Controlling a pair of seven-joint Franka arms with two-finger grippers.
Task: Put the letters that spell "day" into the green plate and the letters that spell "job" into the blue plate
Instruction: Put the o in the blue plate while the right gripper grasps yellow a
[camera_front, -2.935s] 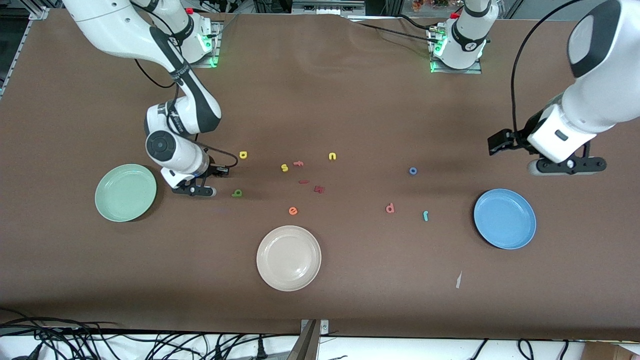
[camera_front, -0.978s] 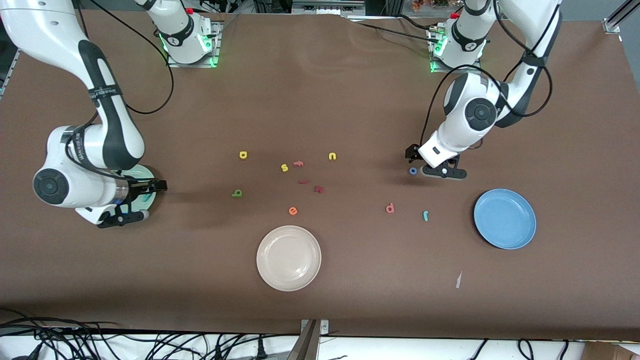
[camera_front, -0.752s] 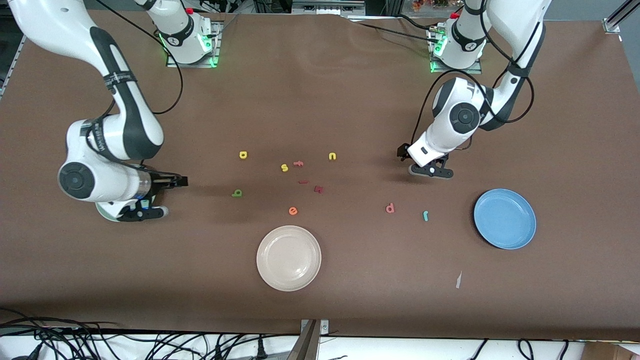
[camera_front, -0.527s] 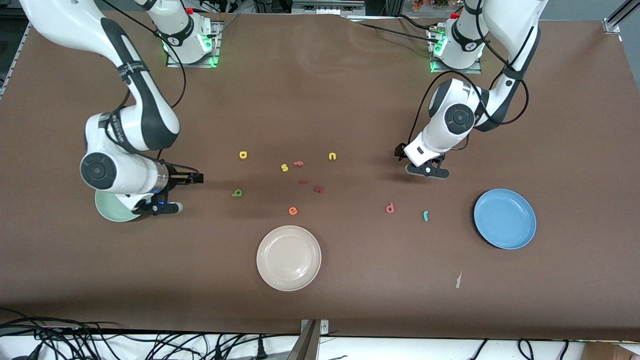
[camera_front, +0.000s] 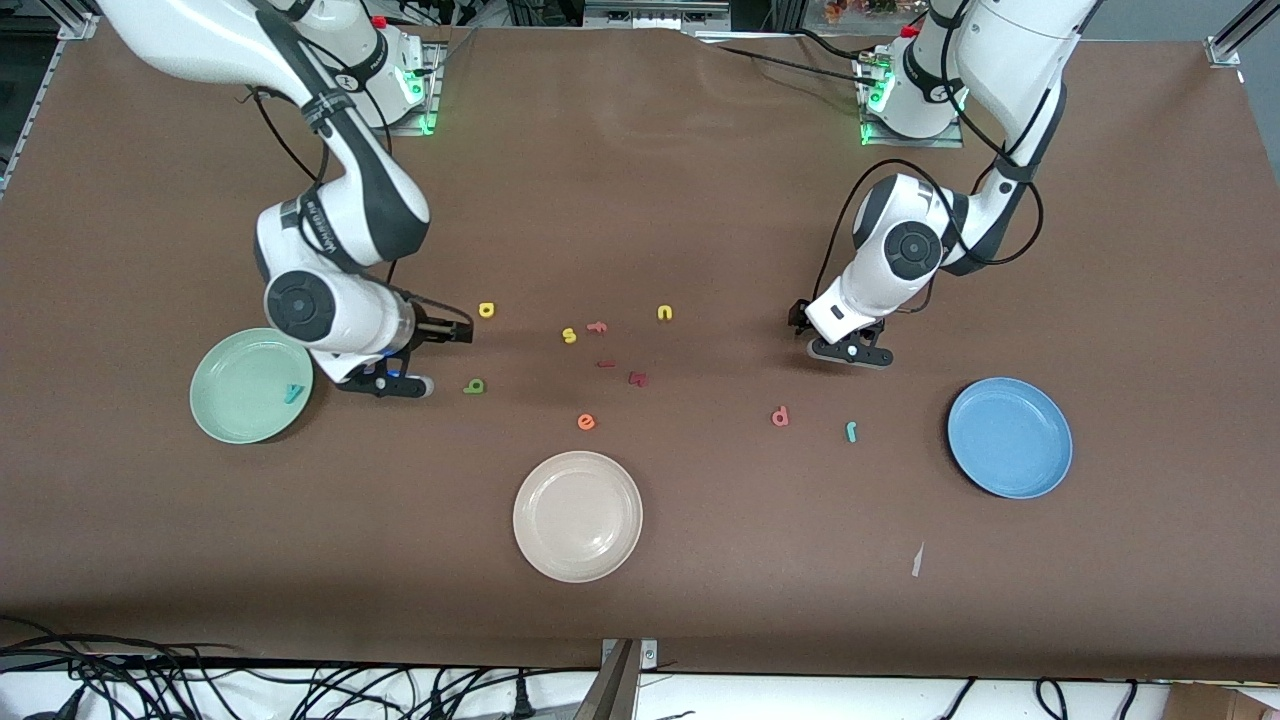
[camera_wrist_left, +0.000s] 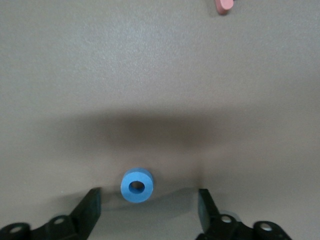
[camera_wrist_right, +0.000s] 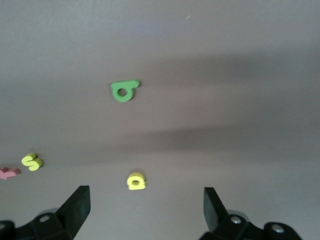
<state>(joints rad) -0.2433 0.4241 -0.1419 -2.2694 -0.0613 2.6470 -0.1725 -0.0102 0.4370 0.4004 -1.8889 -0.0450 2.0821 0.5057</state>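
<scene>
Blue ring: tiny blue foam ring "o" (camera_wrist_left: 137, 185) lies flat on the brown table (camera_front: 700, 200), toward the left arm's end; hidden under the gripper in the front view
Left gripper (camera_front: 846, 353): down at the table, jaws apart and astride the ring, not clenched on it; ring sits off-centre, closer to one finger (camera_wrist_left: 91, 207) than to the other
Right gripper (camera_front: 385, 386): released and empty, raised beside the pale mint-green plate (camera_front: 225, 415); small yellow rounded letter (camera_wrist_right: 136, 181) lies between its spread fingers, dark green rounded letter (camera_wrist_right: 123, 91) ahead
Done: teal "y" (camera_front: 293, 393) in the green plate
Nearer arm: left for the sky-blue plate (camera_front: 1010, 437)

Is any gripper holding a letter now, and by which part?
Nothing is held. The blue "o" lies between the open left gripper's fingers; the right gripper is open, empty.
</scene>
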